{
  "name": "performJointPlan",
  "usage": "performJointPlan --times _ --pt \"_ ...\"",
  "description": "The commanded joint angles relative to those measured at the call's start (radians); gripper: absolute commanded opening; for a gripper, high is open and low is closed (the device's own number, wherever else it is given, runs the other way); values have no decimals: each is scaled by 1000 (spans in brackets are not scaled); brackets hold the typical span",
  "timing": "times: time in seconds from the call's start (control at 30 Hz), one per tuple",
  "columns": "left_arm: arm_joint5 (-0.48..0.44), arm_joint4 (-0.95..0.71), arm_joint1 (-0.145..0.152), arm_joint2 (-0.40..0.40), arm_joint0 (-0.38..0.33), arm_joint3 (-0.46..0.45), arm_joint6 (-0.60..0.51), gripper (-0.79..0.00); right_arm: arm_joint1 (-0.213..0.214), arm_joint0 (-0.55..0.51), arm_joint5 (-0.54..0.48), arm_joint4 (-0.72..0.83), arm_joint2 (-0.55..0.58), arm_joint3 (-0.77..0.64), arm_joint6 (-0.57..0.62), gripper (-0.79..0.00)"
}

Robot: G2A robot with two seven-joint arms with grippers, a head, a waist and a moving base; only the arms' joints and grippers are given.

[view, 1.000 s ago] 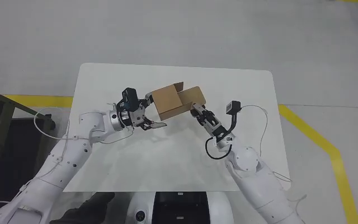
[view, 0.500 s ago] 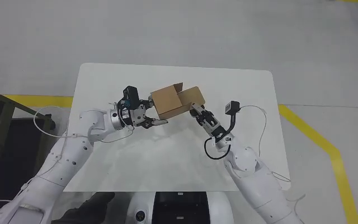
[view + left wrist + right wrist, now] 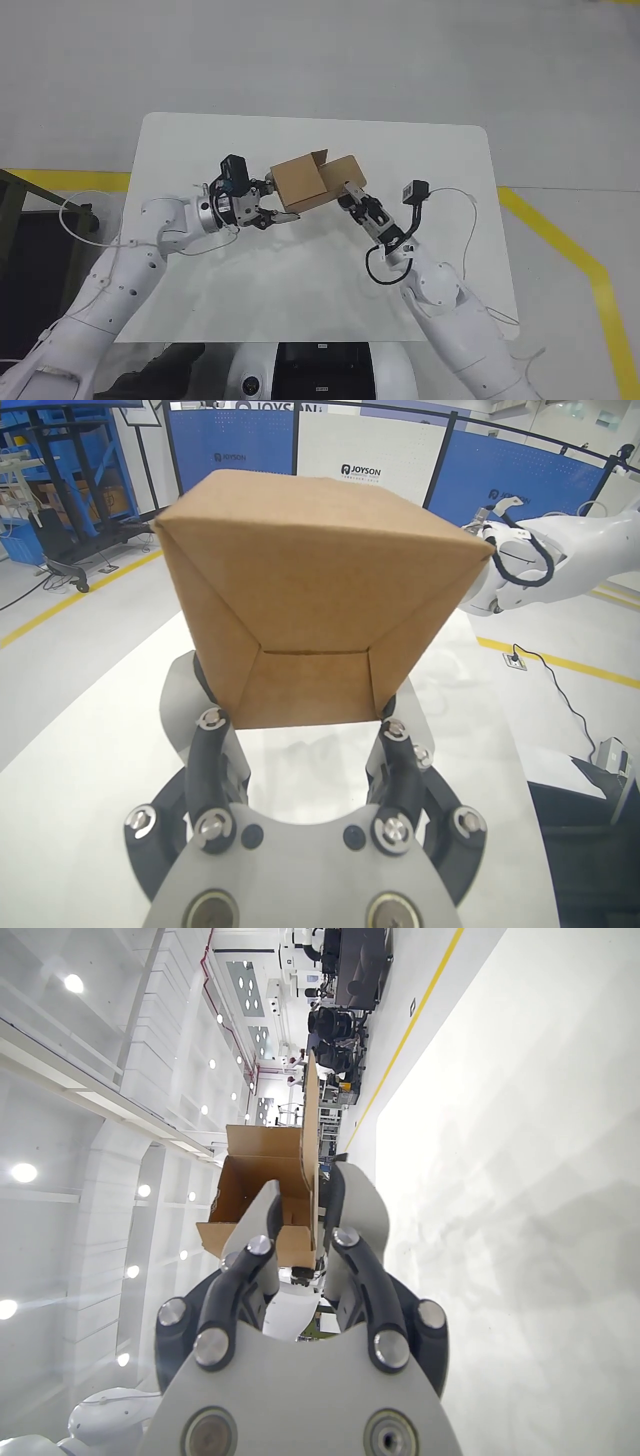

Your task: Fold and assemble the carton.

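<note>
Carton [image 3: 312, 180] held off table [image 3: 200, 140] nr centre: L gripper [image 3: 282, 203] at its 8 o'clock, spread wide & clamped across closed end as anchor; R gripper [image 3: 347, 195] at 4 o'clock on open-end wall, prob. for flap folding, grip can't tell.

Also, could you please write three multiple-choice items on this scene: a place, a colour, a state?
1. Where is the brown cardboard carton? A on the floor; B between the left gripper and right gripper; C under the table.
2. What colour is the flat rectangular table? A black; B white; C green.
3. The carton's end facing the right gripper is: A taped shut; B crushed; C open.
Key: 1 B, the top view shows a gripper at each end; 2 B, its top is white; 3 C, the right wrist view looks inside it.
</note>
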Motion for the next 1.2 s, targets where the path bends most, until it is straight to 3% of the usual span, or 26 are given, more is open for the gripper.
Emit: performJointPlan --times 0.0,0.2,0.37,0.4,0.43,0.47,0.6,0.87,0.97,1.17 --pt "-2 -2 -1 -3 -1 6 -1 -296 0 -3 -3 8 8 -4 3 0" --pt "-23 -13 -2 -20 -4 25 -5 -302 12 -27 -44 56 90 -31 39 0" --pt "-59 -14 0 -39 -5 39 -17 -323 31 -39 -101 123 172 -63 204 0" --pt "-74 -12 1 -40 -5 40 -22 -329 35 -31 -108 170 186 -63 273 -252" --pt "-81 -12 2 -39 -5 39 -26 -336 41 -19 -106 181 207 -51 328 -554" --pt "-81 -13 3 -34 -4 35 -31 -369 46 -3 -95 165 219 -40 387 -785" --pt "-81 -5 13 -12 -4 11 -44 -394 59 72 -25 162 231 -9 571 -785" --pt "-81 -26 47 39 -6 -35 -14 -348 59 220 26 113 172 97 732 -785" --pt "-81 -51 62 61 -12 -37 -1 -394 59 226 27 119 170 103 741 -785" --pt "-81 -83 91 96 -33 -35 11 -400 59 226 27 119 170 103 741 -785"
